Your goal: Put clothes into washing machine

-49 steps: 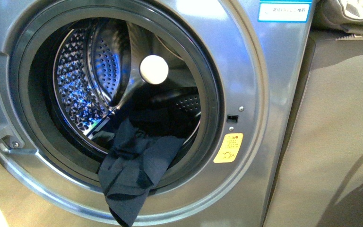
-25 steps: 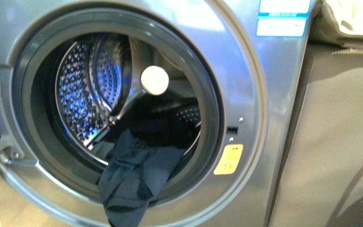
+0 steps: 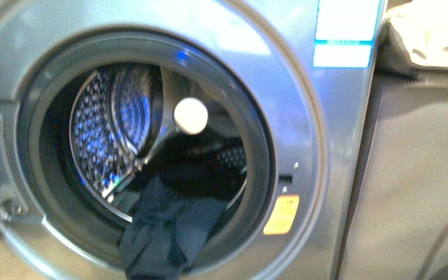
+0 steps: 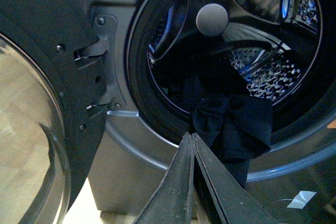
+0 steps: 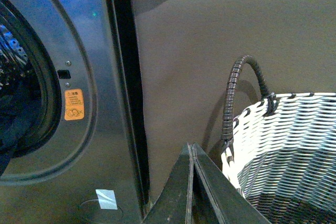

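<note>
Beige flat-sided cabinet panelling [image 3: 414, 186] fills the space beside the large silver-grey front-loading washing machine [image 3: 303, 146], with cream folded fabric [image 3: 426, 41] lying on top of it. The machine's door [image 4: 37, 103] stands open on the hinge side.

Position of the task item: the soft dark navy fabric garment [image 3: 163, 233] lies partly inside the shiny perforated steel drum [image 3: 111, 128], with its lower portion draped over the black-rimmed porthole lip and hanging down the outside front. Loading is judged incomplete.

Hand state: the left hand [image 4: 192, 141] is clenched, fingers pressed together, holding nothing, its tips just in front of the hanging fabric. The right hand [image 5: 192, 150] is likewise clenched and empty, positioned to the left of a white woven basket with a dark handle [image 5: 283, 145], well apart from the porthole.

Fault risks:
- Fabric left over the lip may slide out under its own weight.
- Closing the door on the overhang would trap fabric in the seal.
- A push placed too low would press fabric against the front panel rather than into the drum.
</note>
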Robot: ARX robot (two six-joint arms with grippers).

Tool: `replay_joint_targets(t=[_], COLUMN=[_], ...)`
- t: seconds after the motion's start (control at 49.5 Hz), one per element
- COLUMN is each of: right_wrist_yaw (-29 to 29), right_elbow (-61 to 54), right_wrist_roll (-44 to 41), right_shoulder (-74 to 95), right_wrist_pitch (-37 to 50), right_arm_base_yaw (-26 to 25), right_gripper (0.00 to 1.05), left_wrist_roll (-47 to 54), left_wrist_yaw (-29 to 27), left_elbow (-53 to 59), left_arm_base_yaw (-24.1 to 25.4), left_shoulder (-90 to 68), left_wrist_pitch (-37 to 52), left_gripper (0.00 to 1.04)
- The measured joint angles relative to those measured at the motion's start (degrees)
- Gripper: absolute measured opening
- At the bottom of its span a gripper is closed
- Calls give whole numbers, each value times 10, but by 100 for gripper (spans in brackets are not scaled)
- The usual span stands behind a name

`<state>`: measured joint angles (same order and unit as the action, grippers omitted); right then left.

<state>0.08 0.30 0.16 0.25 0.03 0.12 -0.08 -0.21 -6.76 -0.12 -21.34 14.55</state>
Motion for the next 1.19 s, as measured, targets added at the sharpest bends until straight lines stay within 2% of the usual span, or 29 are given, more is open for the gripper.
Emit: replay_joint_targets(t=[0.728,0.849,1.193], right_wrist_yaw=[0,0,0], right_elbow=[0,0,0], right_wrist_roll=[0,0,0], right_shoulder=[0,0,0], right_wrist_pitch=[0,0,0], right_arm_base_yaw=[0,0,0], right_gripper=[2,2,2], left_wrist_roll=[0,0,0], left_wrist_yaw=[1,2,2], left_elbow=[63,63,63], left_arm_base_yaw=[0,0,0], left_shoulder=[113,189,211], left_wrist_pitch=[-45,-138,-145], left_gripper=[4,4,4])
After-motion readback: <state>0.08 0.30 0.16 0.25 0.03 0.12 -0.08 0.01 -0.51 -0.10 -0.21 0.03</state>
